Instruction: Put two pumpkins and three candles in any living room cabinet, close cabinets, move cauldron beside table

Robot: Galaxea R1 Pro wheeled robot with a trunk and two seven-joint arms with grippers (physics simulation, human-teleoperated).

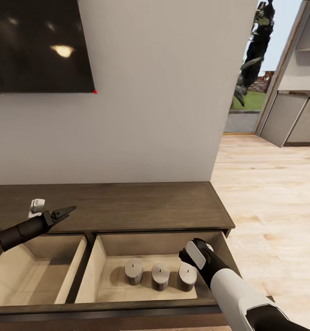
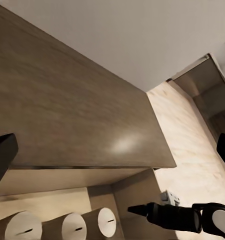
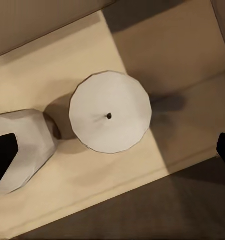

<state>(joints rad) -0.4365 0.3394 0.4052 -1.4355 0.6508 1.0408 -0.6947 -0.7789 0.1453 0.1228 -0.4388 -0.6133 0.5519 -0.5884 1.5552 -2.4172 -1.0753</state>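
Brown cabinet (image 1: 127, 204) by wall, two drawers pulled out. Three candles (image 1: 160, 276) in row in right drawer (image 1: 109, 294). Right arm reaches down over that drawer, near last candle. Left gripper (image 1: 65, 213) over cabinet top, fingers apart. Dark TV (image 1: 37, 43) up on wall
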